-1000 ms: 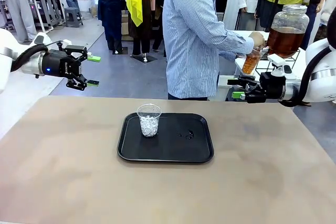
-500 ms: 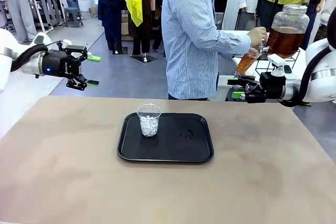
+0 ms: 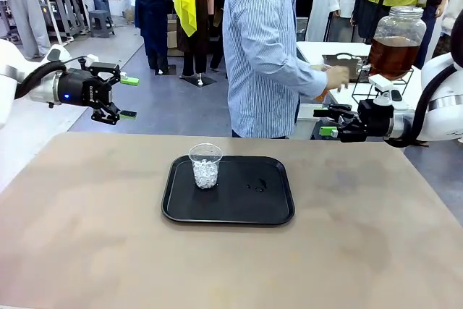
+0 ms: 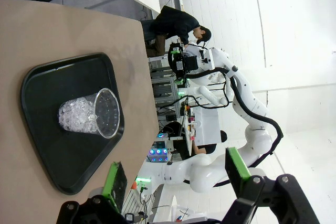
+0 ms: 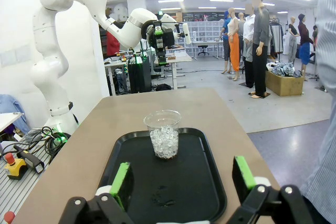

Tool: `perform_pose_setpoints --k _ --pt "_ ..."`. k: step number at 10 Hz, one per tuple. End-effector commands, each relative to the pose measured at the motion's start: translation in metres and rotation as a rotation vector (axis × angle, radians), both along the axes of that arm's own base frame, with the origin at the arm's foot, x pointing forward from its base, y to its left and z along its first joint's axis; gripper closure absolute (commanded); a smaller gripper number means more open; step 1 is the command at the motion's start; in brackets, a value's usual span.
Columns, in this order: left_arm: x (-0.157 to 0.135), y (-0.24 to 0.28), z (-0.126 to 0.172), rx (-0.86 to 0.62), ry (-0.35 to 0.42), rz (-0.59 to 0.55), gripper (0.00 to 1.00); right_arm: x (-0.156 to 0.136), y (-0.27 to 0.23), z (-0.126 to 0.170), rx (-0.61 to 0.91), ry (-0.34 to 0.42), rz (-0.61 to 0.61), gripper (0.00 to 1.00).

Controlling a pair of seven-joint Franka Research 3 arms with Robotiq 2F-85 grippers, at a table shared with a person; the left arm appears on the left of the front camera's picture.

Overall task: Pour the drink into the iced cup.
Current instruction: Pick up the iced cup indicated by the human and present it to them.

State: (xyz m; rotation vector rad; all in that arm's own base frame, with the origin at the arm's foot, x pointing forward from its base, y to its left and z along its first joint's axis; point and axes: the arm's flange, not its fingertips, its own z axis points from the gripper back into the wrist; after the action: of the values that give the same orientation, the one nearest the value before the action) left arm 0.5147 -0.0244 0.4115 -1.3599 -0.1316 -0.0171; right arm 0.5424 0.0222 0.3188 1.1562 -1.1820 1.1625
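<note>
**Front view.** Left gripper (image 3: 130, 98) held in the air beyond the far left corner of the table (image 3: 108, 251), fingers spread wide, nothing between the green pads; right gripper (image 3: 323, 121) level at the table's far right edge, likewise parted and empty. Iced cup (image 3: 205, 166), clear plastic with ice in its lower part, upright on the left half of a black tray (image 3: 239, 208); it lies between the two grippers, nearer the robot than either and well apart from both. Small wet marks (image 3: 257, 187) on the tray, on the right gripper's side of the cup. Person's hand (image 3: 336, 77) just above the right gripper, motion-blurred; whether it is clenched on anything cannot be told. Drink (image 3: 393, 59), amber-brown liquid, in the lower part of a large glass jar (image 3: 399, 23) beyond the right gripper and past the person's hand.

**Left wrist view.** Left gripper (image 4: 176, 174) open, pads far apart; iced cup (image 4: 89, 115) ahead of the fingers and off to one side, on the tray (image 4: 52, 156).

**Right wrist view.** Right gripper (image 5: 182, 176) open and empty; iced cup (image 5: 164, 135) straight ahead in line with the gap, on the tray (image 5: 199, 182); wet marks (image 5: 163, 198) between cup and fingers.
</note>
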Motion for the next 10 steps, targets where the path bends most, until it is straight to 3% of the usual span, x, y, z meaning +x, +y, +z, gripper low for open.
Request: perform_pose_setpoints --k 1,10 --pt "-0.0008 -0.0008 0.0013 0.0 -0.003 0.004 0.0 0.0011 0.0002 0.0029 0.0 -0.002 0.004 0.0" --pt "-0.0008 -0.0008 0.0013 0.0 -0.003 0.004 0.0 0.0011 0.0002 0.0029 0.0 -0.002 0.004 0.0"
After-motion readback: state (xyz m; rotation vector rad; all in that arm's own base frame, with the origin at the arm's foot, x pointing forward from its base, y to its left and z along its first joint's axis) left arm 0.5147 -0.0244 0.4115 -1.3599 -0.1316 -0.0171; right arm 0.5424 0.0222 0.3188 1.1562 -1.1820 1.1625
